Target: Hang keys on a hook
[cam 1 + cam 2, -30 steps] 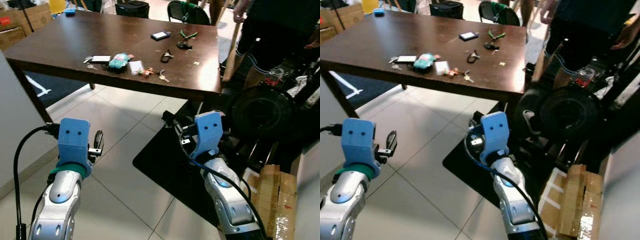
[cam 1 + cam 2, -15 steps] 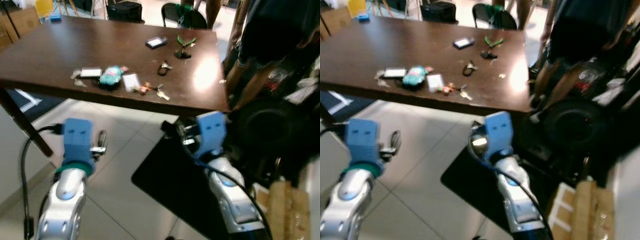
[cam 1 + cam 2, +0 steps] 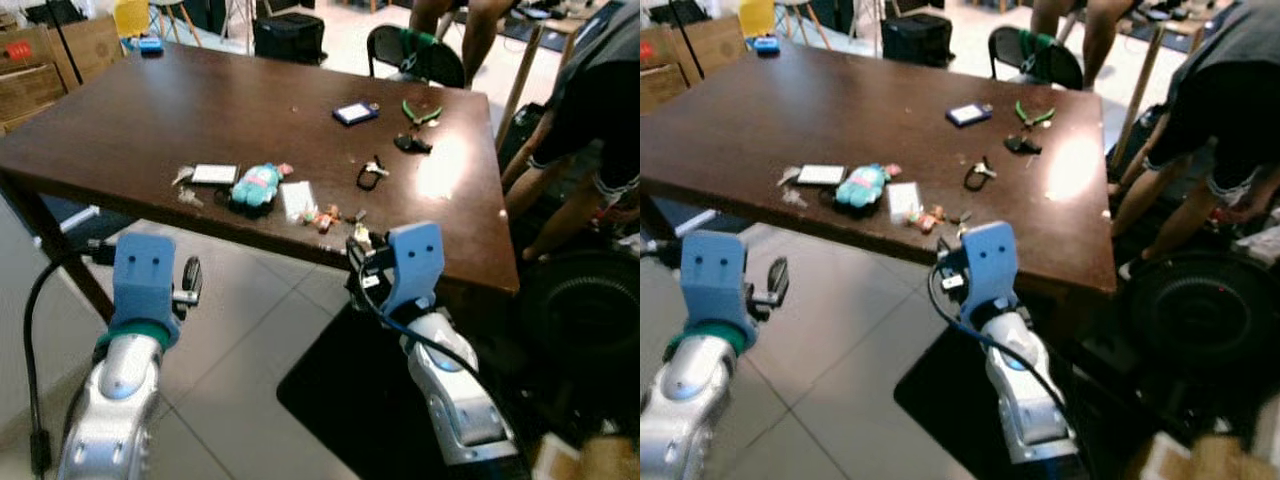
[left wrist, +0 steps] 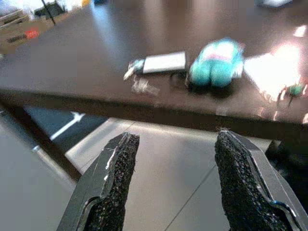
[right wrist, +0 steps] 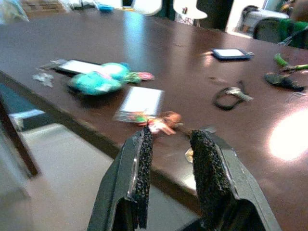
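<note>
Right gripper [image 5: 169, 159]: raised at the near edge of the table [image 3: 150, 110], its silver arm bent upward from below; the two black fingers [image 5: 142, 168] stand a little apart with nothing between them, tips just short of the keys.
Left gripper [image 4: 172, 180]: held lower, out in front of the table's near edge over the floor; fingers spread wide and empty.
Keys [image 3: 322, 216]: a small bunch with orange and green tags, lying on the table close to its near edge, just beyond the right gripper.
Table: dark brown wood with a glare patch toward its right side.
On the table, left of the keys: a white card [image 3: 297, 200], a teal plush toy [image 3: 256, 184], then a flat white tag [image 3: 214, 174].
Farther back on the table: a black key loop [image 3: 369, 176], green-handled pliers [image 3: 421, 111], a small dark phone [image 3: 356, 112].
Floor [image 3: 240, 330]: pale tiles, with a black mat [image 3: 350, 400] under the table's right end.
Beyond the table: a black chair [image 3: 415, 55]; a person's legs [image 3: 455, 25] behind it.
Right of the table: a person in dark clothes [image 3: 590, 130], bent over.
</note>
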`<state>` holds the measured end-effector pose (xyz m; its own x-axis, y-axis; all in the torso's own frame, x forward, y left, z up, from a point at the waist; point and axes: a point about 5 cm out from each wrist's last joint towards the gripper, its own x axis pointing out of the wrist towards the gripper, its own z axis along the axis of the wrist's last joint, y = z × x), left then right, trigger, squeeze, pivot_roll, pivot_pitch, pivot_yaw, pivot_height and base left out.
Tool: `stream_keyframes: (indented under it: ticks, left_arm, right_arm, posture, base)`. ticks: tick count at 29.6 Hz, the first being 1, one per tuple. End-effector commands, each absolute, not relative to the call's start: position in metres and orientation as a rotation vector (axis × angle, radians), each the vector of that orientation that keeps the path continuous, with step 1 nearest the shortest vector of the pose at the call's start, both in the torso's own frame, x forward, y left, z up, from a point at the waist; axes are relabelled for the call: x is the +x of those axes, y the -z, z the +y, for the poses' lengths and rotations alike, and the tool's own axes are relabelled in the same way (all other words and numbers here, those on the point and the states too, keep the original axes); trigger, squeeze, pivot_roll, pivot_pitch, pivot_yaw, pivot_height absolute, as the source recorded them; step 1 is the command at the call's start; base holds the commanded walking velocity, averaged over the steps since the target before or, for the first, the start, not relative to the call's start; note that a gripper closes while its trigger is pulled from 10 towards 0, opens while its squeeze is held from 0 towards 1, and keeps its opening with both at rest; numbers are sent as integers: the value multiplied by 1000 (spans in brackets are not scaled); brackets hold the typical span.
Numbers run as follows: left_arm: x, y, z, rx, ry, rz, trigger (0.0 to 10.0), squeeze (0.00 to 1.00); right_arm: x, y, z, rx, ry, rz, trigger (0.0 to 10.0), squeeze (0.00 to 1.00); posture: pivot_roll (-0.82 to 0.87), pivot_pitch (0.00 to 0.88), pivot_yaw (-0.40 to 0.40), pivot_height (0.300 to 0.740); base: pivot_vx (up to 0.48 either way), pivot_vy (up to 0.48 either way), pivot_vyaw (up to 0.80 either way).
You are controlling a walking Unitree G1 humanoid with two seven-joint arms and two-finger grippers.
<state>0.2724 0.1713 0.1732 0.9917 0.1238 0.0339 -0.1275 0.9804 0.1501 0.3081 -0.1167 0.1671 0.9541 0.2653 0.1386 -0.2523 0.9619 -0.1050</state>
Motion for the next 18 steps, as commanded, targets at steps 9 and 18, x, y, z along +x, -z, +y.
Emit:
stream_keyframes:
  ticks: [9, 18]
  left_arm:
    - [270, -168, 180, 163, -155, -2, 10000, 0]
    - [271, -169, 178, 176, -127, -5, 10000, 0]
  right_arm:
    - [308, -164, -111, -72, -279, -144, 10000, 0]
    - [309, -163, -112, -65, -270, -140, 10000, 0]
  posture:
    - [-40, 53, 44, 740]
    - [-40, 53, 47, 740]
  base:
    - [428, 0, 0]
    - [421, 0, 0]
